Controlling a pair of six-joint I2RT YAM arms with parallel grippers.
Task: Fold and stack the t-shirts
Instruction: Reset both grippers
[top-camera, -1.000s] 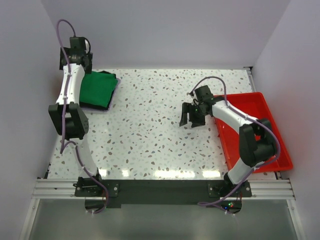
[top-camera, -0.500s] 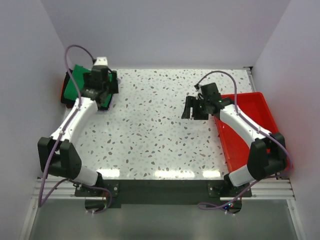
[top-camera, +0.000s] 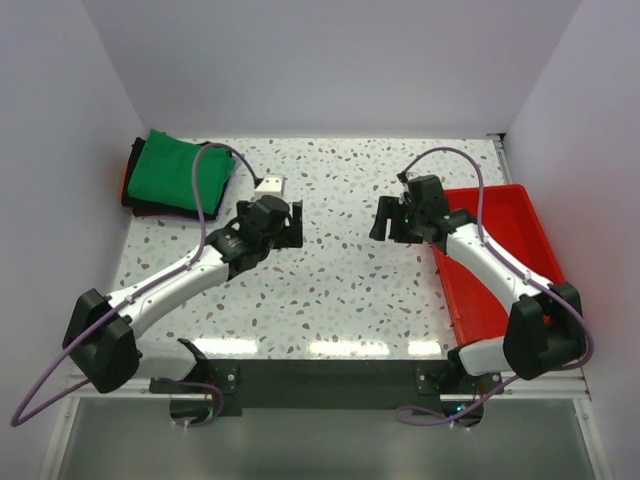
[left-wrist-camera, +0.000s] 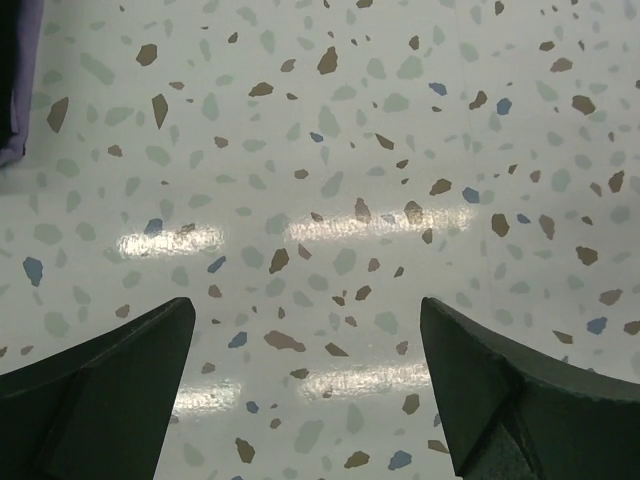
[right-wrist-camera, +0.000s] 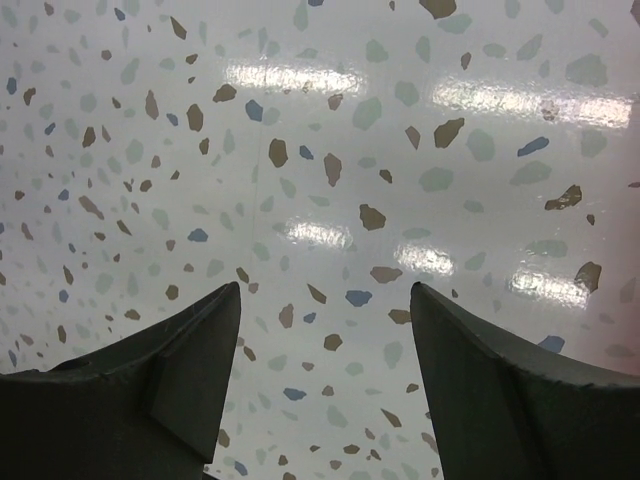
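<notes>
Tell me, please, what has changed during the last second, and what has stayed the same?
The left gripper left the green t-shirt on top of the stack at the far-left corner and swung right and nearer. It now hangs open over the table, holding nothing. The right gripper shifted only slightly, open and empty beside the red tray. The stack and the tray did not move.

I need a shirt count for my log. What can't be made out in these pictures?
Top view: green t-shirt covers the shirts beneath; only dark, red and lavender edges show, count unclear.
Top view: right arm hides part of the red tray.
Left wrist view: cloth sliver cut off by the left edge.
</notes>
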